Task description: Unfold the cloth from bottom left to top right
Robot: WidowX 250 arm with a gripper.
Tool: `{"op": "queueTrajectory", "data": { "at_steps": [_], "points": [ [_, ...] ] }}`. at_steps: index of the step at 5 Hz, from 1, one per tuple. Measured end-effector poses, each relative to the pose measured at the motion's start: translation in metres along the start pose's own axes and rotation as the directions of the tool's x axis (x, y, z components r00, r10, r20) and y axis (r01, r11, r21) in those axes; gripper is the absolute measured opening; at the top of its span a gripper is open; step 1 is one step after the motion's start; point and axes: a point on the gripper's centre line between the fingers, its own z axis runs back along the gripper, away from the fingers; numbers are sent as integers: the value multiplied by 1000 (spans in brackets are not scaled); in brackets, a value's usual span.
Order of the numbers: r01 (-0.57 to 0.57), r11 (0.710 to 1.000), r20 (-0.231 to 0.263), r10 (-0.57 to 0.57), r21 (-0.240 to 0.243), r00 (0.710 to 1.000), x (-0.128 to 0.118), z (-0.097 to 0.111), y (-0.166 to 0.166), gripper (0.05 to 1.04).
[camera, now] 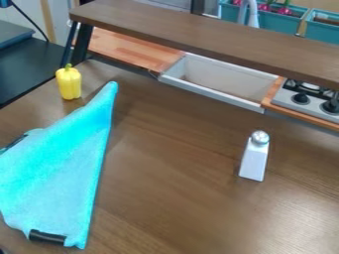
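Cloth (59,173), bright turquoise, lies at the left of the brown tabletop (172,188), running out past the left edge of the view. It narrows upward to a rounded tip near the upper left and widens toward the bottom, its right side falling in a long, nearly straight line. A short black piece (46,237) pokes out at its lower edge, and a dark bar (13,142) shows beside its left part; what either belongs to is unclear. Whether the claw is released, clenched or grasping the cloth, I cannot tell. A yellow bell pepper (69,83) stands upright just to the left of the cloth's tip. Well apart on the right stands a pale, tapering shaker (254,161) with a silvery cap. Behind, a long brown shelf (198,32) crosses above a light wooden counter (129,48), a grey sink (222,84) and a stove (305,101) with black knobs. Teal planters (275,21) sit beyond the shelf.
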Motion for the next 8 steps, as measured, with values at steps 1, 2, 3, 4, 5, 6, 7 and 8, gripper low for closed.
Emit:
{"op": "queueTrajectory", "data": {
  "at_steps": [1,2,3,4,5,6,7,8],
  "points": [
    [-23,1000,3,23,-8,1000,3,-10,7,999],
    [-72,995,15,73,-63,997,7,-20,22,999],
    [-102,993,21,103,-65,994,5,-23,36,999],
    [-107,988,2,108,-108,994,6,-31,40,999],
    [-123,984,0,124,-130,992,1,-38,43,999],
    [-134,983,1,136,-122,991,0,-45,46,999],
    [-152,981,5,154,-121,988,-1,-52,44,999],
    [-160,979,10,162,-123,987,4,-57,40,999]
  ]
}}
